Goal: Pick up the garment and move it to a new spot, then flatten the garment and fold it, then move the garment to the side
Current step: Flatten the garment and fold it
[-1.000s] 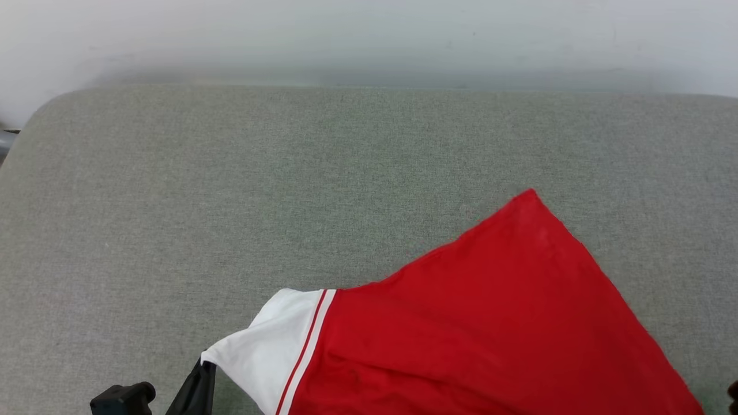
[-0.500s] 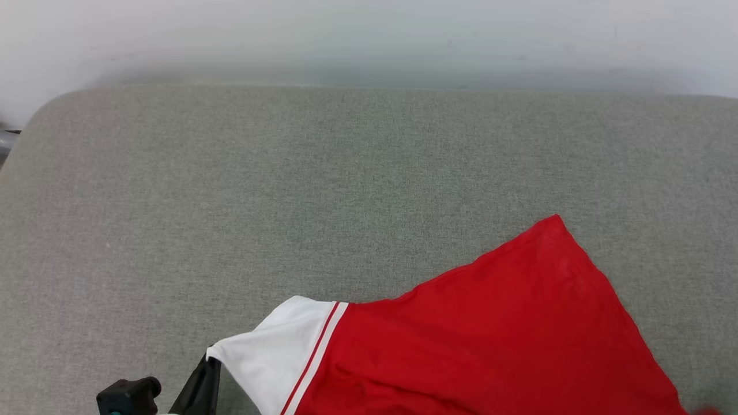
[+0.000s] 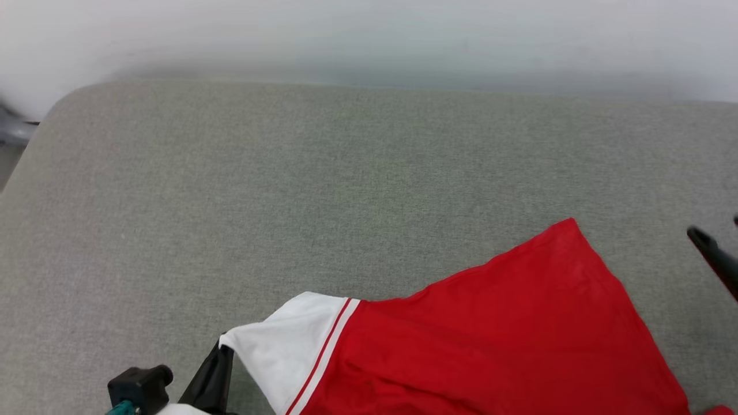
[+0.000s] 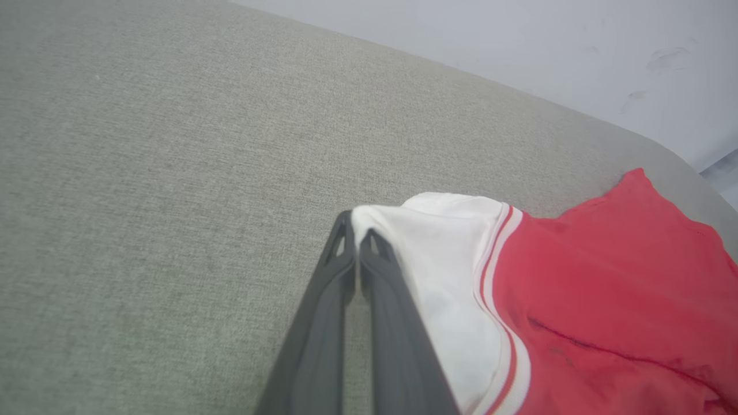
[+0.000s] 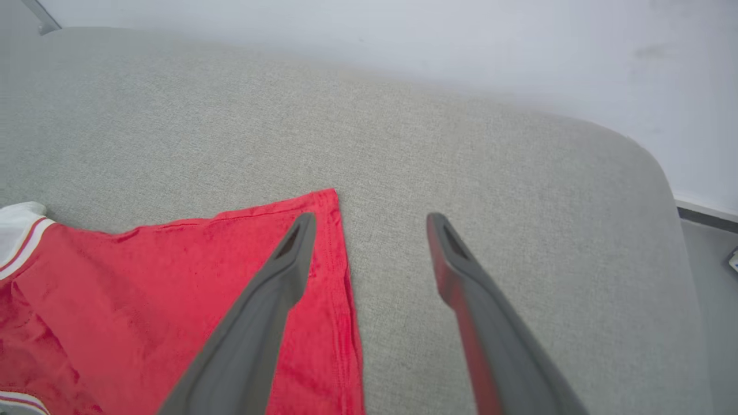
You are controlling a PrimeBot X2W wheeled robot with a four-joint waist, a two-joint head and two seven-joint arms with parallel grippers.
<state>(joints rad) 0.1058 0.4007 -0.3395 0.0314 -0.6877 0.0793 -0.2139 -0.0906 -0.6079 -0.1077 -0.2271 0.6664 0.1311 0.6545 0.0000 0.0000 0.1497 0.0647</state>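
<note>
Garment (image 3: 490,346) lies on the near-right part of the grey cushion (image 3: 288,190). Red body is spread out, red corner points far-right, white striped sleeve (image 3: 288,340) sits at near-left. Pale wall (image 3: 369,34) is behind.

Head view gives the garment's whole slanted far edge and one dark finger (image 3: 715,257) at the right edge, apart from the cloth. Right wrist view adds the cushion's rounded right end and a strip of grey floor (image 5: 712,271).

Left gripper (image 4: 354,230) has its jaws pressed together, pinching the white sleeve's corner. Right gripper (image 5: 372,227) has its jaws spread wide with nothing between. One finger overlaps the red hem corner, the other is over bare cushion. Contact with the cloth is unclear.
</note>
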